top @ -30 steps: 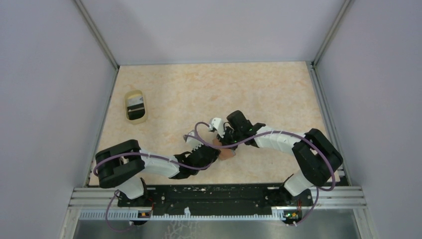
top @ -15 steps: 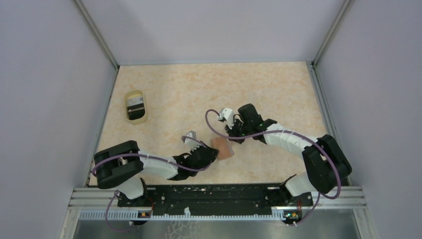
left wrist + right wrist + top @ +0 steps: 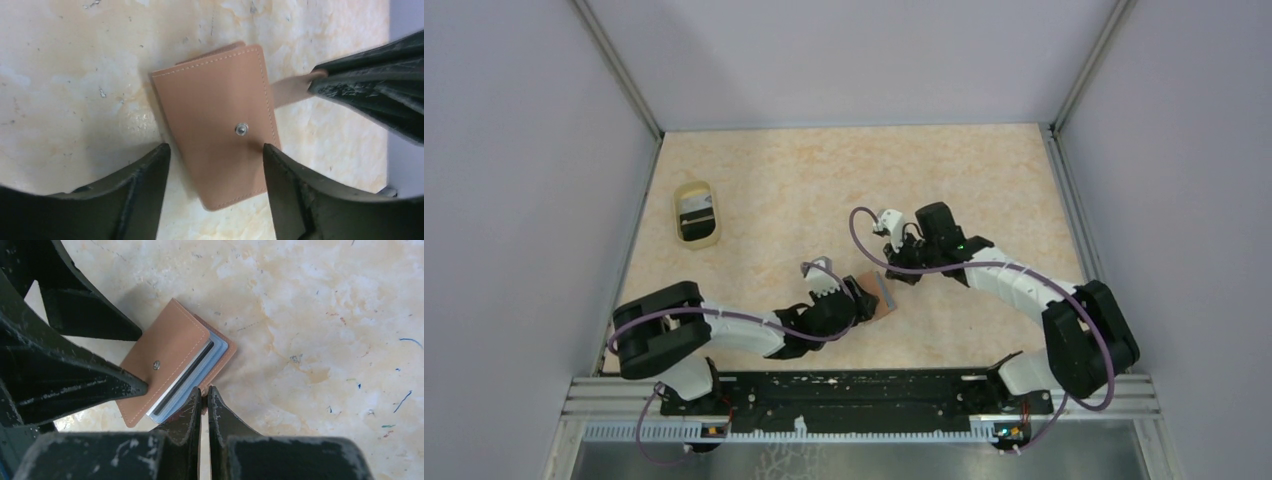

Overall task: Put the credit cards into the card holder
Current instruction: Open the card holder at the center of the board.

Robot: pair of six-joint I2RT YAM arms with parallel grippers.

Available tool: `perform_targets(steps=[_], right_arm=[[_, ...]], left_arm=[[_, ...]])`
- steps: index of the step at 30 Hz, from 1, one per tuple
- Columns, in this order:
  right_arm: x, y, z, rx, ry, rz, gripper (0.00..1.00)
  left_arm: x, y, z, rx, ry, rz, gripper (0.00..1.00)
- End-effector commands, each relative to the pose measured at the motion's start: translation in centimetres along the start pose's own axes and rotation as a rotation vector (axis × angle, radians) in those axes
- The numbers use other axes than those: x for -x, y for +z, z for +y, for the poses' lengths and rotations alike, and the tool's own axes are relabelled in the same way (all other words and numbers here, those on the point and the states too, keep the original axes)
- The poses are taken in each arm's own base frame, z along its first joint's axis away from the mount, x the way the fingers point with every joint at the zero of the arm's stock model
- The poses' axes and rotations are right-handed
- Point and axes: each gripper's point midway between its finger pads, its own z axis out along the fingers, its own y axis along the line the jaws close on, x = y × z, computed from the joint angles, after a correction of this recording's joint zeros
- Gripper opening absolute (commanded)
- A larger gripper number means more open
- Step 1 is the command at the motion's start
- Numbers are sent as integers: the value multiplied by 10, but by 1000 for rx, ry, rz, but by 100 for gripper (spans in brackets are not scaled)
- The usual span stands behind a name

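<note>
1. The small reddish-brown leather card holder (image 3: 876, 297) lies folded on the cream speckled table (image 3: 824, 180), a bit toward 6 o'clock.
2. Blue credit cards (image 3: 181, 376) peek from its edge, so I think the filling step is nearly done.
3. The left gripper (image 3: 215, 147) is spread wide, one finger on each side of the holder, not squeezing. The right gripper (image 3: 204, 392) is pressed together on the brown strap, at the holder's 1 o'clock.
4. Next, look in the see-through yellowish plastic cup (image 3: 678, 215) at 10 o'clock. It may hold another card, but that is too small to tell.
5. I can read no words or brand.
</note>
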Motion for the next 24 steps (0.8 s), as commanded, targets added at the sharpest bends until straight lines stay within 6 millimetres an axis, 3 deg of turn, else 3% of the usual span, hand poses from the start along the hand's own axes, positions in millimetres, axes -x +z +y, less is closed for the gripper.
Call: perform_targets(steps=[1, 6, 11, 17, 20, 24], right_arm=[[34, -17, 4, 31, -22, -115, 0], [37, -20, 7, 55, -14, -131, 0], [38, -21, 11, 84, -9, -141, 0], [38, -21, 13, 97, -5, -145, 0], [37, -21, 14, 101, -3, -146, 0], [37, -21, 14, 103, -1, -146, 0]], left_arm=[[1, -9, 14, -4, 270, 37, 78], [9, -32, -4, -181, 341, 41, 87], [14, -51, -17, -301, 222, 36, 98], [20, -61, -52, -434, 80, 48, 99], [19, -51, -50, -357, 36, 55, 99], [20, -25, -17, 2, 1, 50, 99]])
